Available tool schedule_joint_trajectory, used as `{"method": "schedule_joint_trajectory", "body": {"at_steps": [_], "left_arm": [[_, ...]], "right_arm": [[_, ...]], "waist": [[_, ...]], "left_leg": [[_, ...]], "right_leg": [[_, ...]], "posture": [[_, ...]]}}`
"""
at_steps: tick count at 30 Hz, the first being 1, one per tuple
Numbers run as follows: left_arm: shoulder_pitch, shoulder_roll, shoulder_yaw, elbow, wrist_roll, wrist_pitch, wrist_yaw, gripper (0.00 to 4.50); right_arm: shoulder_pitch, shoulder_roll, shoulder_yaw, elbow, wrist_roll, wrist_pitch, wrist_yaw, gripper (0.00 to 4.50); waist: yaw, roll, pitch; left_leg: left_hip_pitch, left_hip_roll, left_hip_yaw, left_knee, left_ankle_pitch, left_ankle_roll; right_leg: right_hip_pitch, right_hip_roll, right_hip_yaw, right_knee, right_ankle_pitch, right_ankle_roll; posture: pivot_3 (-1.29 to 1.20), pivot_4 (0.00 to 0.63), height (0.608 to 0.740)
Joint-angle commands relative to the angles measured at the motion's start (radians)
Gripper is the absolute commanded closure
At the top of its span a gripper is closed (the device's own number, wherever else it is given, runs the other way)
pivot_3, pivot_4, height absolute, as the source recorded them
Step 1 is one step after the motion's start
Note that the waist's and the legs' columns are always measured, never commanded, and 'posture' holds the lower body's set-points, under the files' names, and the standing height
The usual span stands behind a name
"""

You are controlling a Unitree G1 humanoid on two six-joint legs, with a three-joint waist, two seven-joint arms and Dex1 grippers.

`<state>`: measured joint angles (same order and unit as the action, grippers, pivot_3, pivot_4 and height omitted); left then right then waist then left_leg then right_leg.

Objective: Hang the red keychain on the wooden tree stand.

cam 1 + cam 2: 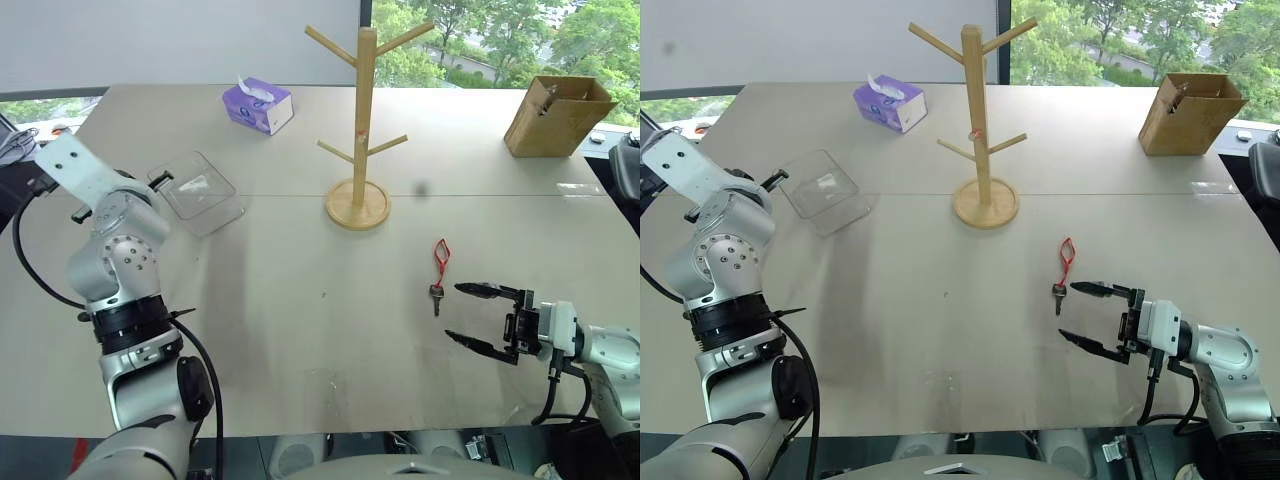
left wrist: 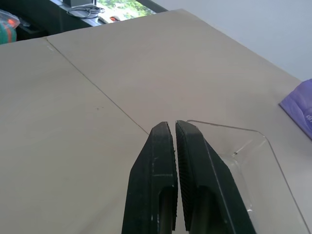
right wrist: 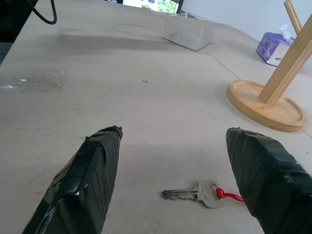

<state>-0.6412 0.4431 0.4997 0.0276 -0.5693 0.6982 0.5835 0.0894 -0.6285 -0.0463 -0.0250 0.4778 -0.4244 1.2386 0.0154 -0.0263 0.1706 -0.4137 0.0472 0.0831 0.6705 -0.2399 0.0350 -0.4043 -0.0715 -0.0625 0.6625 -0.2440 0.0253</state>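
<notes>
You saw the red keychain [image 1: 440,262] lying key-end toward you, between the spread right gripper [image 1: 472,317] fingers; the left gripper [image 2: 174,127] was closed, empty.

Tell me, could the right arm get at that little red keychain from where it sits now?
Probably yes. The right gripper is open and points at the red keychain, which lies flat on the table just ahead of its fingertips, with nothing between them. The wooden tree stand stands farther back.
</notes>
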Motion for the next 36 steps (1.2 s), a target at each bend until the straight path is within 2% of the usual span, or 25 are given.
{"method": "schedule_joint_trajectory", "body": {"at_steps": [1, 8, 9, 10, 13, 14, 16, 18, 26, 32, 36], "left_arm": [[-0.021, 0.004, 0.014, -0.053, 0.027, 0.006, -0.016, 4.33], [-0.019, 0.015, -0.035, -0.067, 0.069, 0.02, -0.105, 4.33], [-0.014, 0.016, -0.061, -0.079, 0.067, 0.02, -0.151, 3.81], [-0.009, 0.014, -0.083, -0.092, 0.061, 0.019, -0.198, 3.54], [0.066, 0.032, -0.179, -0.198, 0.057, -0.044, -0.406, 2.09], [0.099, 0.028, -0.193, -0.24, 0.033, -0.056, -0.473, 1.85], [0.186, 0.036, -0.225, -0.33, 0.024, -0.092, -0.579, 0.66], [0.268, 0.032, -0.239, -0.403, -0.002, -0.108, -0.659, 0.03], [0.507, 0.001, -0.292, -0.547, -0.062, -0.247, -0.956, 0.03], [0.673, 0.017, -0.392, -0.552, 0.053, -0.482, -1.191, 0.03], [0.834, 0.038, -0.464, -0.503, 0.113, -0.698, -1.4, 0.03]], "right_arm": [[0.006, -0.006, -0.026, -0.041, 0.013, -0.004, -0.006, 0.83], [0.008, 0.003, -0.03, -0.045, 0.01, 0.0, -0.027, 0.83], [0.006, 0.007, -0.032, -0.046, 0.011, 0.008, -0.039, 0.83], [0.004, 0.011, -0.034, -0.047, 0.013, 0.018, -0.051, 0.83], [-0.012, 0.026, -0.051, -0.056, 0.03, 0.088, -0.124, 0.83], [-0.019, 0.029, -0.058, -0.062, 0.037, 0.118, -0.153, 0.83], [-0.044, 0.043, -0.08, -0.073, 0.056, 0.205, -0.239, 0.83], [-0.061, 0.055, -0.095, -0.094, 0.083, 0.295, -0.313, 0.83], [-0.091, 0.08, -0.134, -0.205, 0.152, 0.559, -0.497, 0.83], [-0.117, 0.033, -0.148, -0.331, 0.215, 0.87, -0.676, 0.83], [-0.158, -0.013, -0.143, -0.45, 0.227, 1.165, -0.88, 0.83]], "waist": [[0.0, 0.0, 0.0], [0.001, 0.0, 0.0], [0.001, 0.0, 0.0], [0.002, 0.0, 0.0], [0.001, 0.0, 0.0], [-0.002, 0.0, 0.0], [-0.004, 0.0, 0.0], [-0.01, 0.001, 0.0], [0.002, 0.001, 0.0], [0.0, 0.002, -0.001], [-0.002, 0.002, -0.001]], "left_leg": [[0.0, 0.0, 0.0, 0.0, 0.0, 0.0], [0.0, 0.0, 0.0, 0.0, 0.0, 0.0], [0.0, 0.0, 0.0, 0.0, 0.0, 0.0], [0.0, 0.0, 0.0, 0.0, 0.0, 0.0], [0.0, 0.0, 0.0, 0.0, 0.0, 0.0], [0.0, 0.0, 0.0, 0.0, 0.0, 0.0], [0.0, 0.002, 0.001, 0.0, 0.0, 0.0], [0.001, 0.004, 0.002, -0.001, 0.0, 0.0], [0.0, 0.006, 0.002, 0.0, 0.0, 0.0], [-0.001, 0.006, 0.004, -0.001, -0.003, 0.005], [-0.001, 0.006, 0.006, -0.002, -0.003, 0.005]], "right_leg": [[0.0, 0.0, 0.0, 0.0, 0.0, 0.0], [0.0, 0.0, 0.0, 0.0, 0.0, 0.0], [0.0, 0.0, 0.0, 0.0, 0.0, 0.0], [0.0, 0.0, 0.0, 0.0, 0.0, 0.0], [0.0, -0.001, 0.0, 0.0, 0.0, 0.0], [0.0, 0.0, 0.0, 0.0, 0.0, 0.0], [0.0, 0.0, 0.001, 0.0, 0.0, 0.0], [0.0, 0.001, 0.003, 0.0, 0.0, 0.0], [-0.001, 0.001, 0.002, 0.0, 0.0, -0.001], [-0.003, 0.001, 0.003, 0.0, 0.0, -0.001], [-0.005, 0.001, 0.005, 0.0, 0.0, -0.001]], "posture": [[0.0, 0.15, 0.74], [0.0, 0.15, 0.74], [0.0, 0.15, 0.74], [0.0, 0.15, 0.74], [0.0, 0.15, 0.74], [0.0, 0.15, 0.74], [0.0, 0.15, 0.74], [0.0, 0.15, 0.74], [0.0, 0.15, 0.74], [0.0, 0.15, 0.74], [0.0, 0.15, 0.74]]}}
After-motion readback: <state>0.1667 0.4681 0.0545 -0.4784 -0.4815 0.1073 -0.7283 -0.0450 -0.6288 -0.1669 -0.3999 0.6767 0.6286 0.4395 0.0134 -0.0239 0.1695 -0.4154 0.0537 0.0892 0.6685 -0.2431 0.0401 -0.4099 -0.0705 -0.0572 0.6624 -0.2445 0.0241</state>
